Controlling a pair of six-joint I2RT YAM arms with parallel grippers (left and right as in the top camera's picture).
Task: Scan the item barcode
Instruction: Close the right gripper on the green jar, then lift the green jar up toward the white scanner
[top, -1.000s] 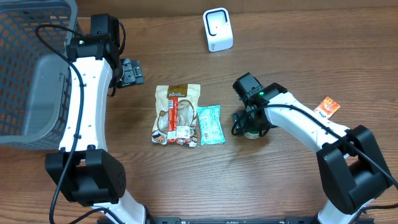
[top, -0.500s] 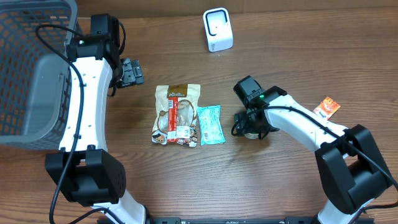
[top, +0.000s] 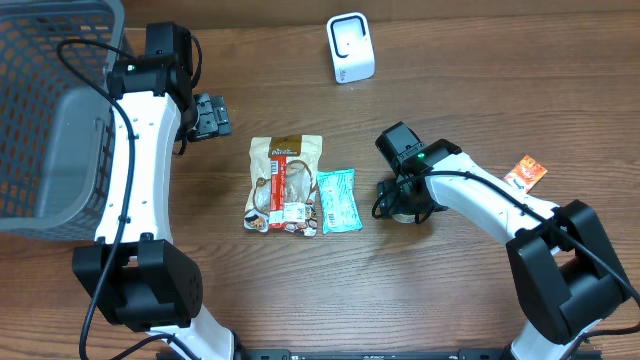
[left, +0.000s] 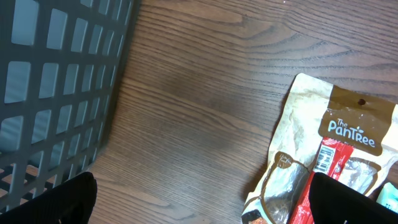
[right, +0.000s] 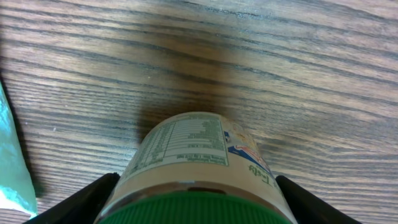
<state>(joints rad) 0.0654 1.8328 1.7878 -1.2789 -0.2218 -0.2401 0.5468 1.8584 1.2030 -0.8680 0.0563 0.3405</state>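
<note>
2 dark fingers (right: 84, 200) of the right hand (top: 402, 203) flank a green-lidded jar (right: 186, 149) on the desk (right: 280, 56), near the teal packet (top: 336, 200). I cannot tell whether they press on it yet. The jar is round and likely slick, so the grip should sit centred on the body just under the lid and be firm before any lift. The nutrition panel and part of the brand logo show; no barcode is visible, so it may lie further round the label. Once raised, the jar needs turning until that code faces the white scanner (top: 350, 47) at the far side of the desk, carried well above the snack pouch (top: 285, 183). The left hand (top: 211, 116) hangs wide and holds nothing, beside the grey basket (top: 45, 110).
</note>
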